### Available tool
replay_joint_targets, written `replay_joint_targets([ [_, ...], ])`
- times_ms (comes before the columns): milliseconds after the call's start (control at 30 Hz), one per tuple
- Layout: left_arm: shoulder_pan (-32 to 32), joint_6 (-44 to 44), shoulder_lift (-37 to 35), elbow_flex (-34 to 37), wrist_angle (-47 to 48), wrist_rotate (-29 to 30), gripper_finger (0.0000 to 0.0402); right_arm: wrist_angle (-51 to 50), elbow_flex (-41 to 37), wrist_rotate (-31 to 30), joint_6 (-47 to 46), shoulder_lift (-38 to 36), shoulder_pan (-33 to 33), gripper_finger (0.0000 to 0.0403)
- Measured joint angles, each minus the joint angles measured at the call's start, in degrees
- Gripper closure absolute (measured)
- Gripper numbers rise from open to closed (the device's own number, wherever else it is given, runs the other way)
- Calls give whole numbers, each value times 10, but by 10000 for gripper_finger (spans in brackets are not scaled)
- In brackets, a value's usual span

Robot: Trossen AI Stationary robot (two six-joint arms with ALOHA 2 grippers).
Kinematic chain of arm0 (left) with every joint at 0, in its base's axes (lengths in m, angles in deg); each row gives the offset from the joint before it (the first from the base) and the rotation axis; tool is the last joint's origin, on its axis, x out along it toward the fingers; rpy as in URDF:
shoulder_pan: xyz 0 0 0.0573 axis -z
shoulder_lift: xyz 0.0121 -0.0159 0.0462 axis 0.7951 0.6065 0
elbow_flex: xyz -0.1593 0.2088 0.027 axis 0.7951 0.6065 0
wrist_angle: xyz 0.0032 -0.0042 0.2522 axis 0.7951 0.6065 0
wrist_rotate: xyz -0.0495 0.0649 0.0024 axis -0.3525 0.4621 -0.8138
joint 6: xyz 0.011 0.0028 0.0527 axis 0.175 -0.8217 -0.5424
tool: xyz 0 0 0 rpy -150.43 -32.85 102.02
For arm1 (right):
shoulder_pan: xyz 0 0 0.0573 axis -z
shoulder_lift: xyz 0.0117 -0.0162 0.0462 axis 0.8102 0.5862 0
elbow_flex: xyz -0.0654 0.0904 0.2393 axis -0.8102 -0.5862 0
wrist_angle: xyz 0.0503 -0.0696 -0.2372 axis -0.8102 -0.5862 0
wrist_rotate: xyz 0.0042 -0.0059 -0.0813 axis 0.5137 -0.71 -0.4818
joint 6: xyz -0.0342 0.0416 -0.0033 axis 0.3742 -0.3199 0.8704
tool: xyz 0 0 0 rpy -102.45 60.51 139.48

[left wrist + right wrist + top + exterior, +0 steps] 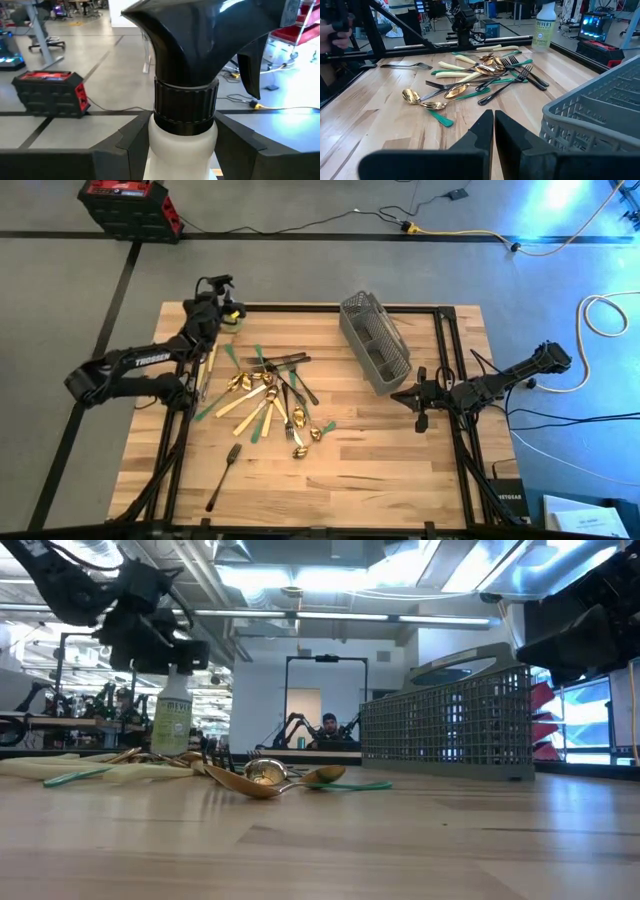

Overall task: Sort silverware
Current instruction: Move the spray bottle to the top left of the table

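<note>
The silverware lies in a loose pile on the table's left half: gold spoons, green-handled and dark pieces, also in the right wrist view and the low view. One black fork lies apart near the front. A spray bottle stands at the far left. My left gripper is shut on it. My right gripper is shut and empty, hovering beside the grey mesh caddy. My left gripper pinches the spray bottle's white neck just under the black collar, one finger on each side. The fingers come in about level from the table's left. The bottle is upright, and in the low view its base seems to rest on the table.
The caddy stands at the table's far right, close to my right gripper. Black frame rails run along the right side. A red and black case and cables lie on the floor. A person sits far behind.
</note>
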Motion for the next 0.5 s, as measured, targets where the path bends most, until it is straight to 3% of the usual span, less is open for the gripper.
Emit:
replay_joint_targets([
  [233,-7,2,62,0,-71,20,231,0,0,0,0,0,0,403],
  [500,-10,10,73,-1,-81,21,231,0,0,0,0,0,0,403],
])
